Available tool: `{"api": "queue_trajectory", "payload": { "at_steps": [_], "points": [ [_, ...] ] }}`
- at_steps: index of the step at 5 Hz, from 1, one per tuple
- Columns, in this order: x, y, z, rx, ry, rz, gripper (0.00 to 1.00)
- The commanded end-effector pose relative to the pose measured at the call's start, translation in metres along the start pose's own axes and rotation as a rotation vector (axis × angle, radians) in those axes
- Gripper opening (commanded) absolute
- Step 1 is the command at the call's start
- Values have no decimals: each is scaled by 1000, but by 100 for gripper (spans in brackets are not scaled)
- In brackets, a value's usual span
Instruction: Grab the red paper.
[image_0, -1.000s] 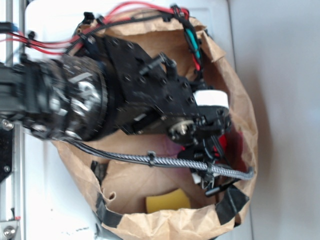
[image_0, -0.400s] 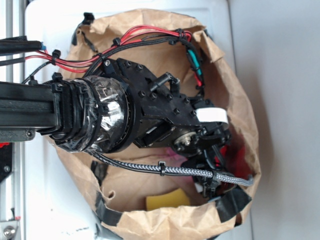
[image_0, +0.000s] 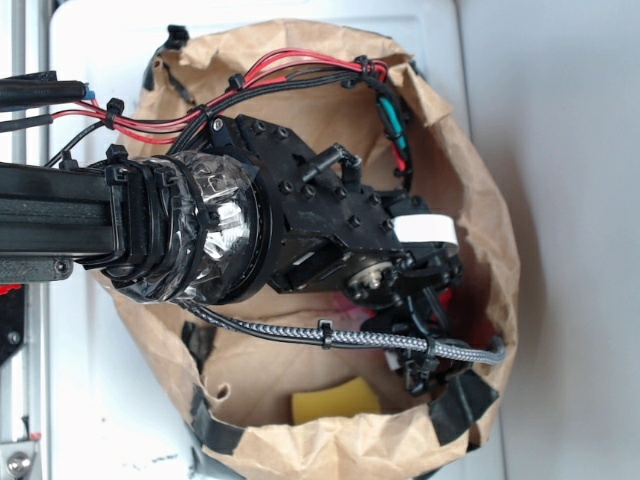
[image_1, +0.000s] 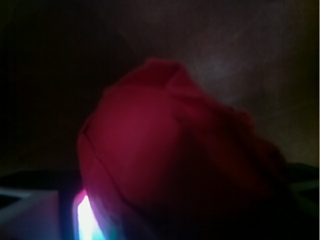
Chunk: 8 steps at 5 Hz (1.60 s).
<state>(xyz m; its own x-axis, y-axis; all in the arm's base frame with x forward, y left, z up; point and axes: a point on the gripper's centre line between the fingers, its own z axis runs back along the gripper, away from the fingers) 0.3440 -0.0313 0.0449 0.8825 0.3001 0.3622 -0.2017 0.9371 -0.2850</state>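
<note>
Deep in the brown paper bag (image_0: 455, 160), the gripper (image_0: 425, 330) has the red paper (image_1: 170, 160) right at its tips, but whether the jaws are parted or clenched cannot be told. The bag wall is just beyond. The yellow block (image_0: 335, 398) lies farther off, to one side.

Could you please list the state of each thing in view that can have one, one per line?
red paper: crumpled, inside the bag, right in front of the wrist camera, mostly hidden from the exterior view.
gripper: lowered into the bag by the red paper; open or shut cannot be told.
brown paper bag: open, mouth spread wide, rim rolled.
yellow sponge: lying flat in the bag, untouched, apart from the gripper.
</note>
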Motion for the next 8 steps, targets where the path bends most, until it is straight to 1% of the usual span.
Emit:
{"api": "queue_trajectory", "payload": {
  "at_steps": [1,2,3,4,5,6,7,8],
  "points": [
    [17,-5,38,-17,-13,-14,0],
    [11,-1,59,-34,32,-39,0],
    [4,5,81,-45,65,-59,0],
    [4,7,104,-61,109,-57,0],
    [4,7,120,-45,130,-56,0],
    [4,7,134,-23,129,-64,0],
    [6,8,144,-13,119,-71,0],
    [10,13,153,19,80,-50,0]
  ]
}}
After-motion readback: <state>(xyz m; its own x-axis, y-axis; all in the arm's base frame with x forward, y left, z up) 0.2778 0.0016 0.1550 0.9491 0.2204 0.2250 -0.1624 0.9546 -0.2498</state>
